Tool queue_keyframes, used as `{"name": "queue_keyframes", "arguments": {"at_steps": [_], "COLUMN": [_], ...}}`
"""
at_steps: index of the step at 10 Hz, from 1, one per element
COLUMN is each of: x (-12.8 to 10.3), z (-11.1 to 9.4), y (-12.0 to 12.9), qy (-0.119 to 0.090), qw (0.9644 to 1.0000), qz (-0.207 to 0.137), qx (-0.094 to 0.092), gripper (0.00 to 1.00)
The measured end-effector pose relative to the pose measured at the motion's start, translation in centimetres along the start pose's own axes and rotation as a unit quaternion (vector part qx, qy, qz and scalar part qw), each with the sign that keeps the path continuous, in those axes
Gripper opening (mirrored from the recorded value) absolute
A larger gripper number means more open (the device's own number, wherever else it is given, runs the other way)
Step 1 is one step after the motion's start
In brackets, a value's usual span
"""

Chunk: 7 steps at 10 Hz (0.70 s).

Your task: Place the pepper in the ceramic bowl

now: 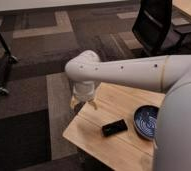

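My gripper (85, 105) is hanging over the far left corner of the wooden table (101, 147). Its fingers are pointing down and standing spread wide, not clamping anything I can make out. The pepper is possibly hiding beneath them; I cannot tell. The bowl (145, 121) is sitting toward the table's right side, partly behind my arm (134, 72). A black slab (114, 127) is lying just beside it, apart from my fingers.
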<state>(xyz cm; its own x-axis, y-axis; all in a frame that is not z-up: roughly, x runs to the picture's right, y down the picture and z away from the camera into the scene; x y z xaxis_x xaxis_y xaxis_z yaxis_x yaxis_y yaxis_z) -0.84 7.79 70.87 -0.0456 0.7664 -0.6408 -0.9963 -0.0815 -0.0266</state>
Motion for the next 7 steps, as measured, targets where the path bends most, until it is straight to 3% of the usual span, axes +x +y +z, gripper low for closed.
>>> {"name": "queue_keyframes", "arguments": {"at_steps": [2, 5, 7], "x": [-0.5, 0.6, 0.8], "z": [-0.8, -4.1, -4.4], "y": [-4.9, -13.1, -13.8], "qy": [-0.007, -0.014, -0.012], "qw": [1.0000, 0.9992, 0.9991], "qz": [0.003, 0.014, 0.016], "qx": [-0.001, 0.035, 0.038], "gripper": [0.65, 0.65, 0.65]}}
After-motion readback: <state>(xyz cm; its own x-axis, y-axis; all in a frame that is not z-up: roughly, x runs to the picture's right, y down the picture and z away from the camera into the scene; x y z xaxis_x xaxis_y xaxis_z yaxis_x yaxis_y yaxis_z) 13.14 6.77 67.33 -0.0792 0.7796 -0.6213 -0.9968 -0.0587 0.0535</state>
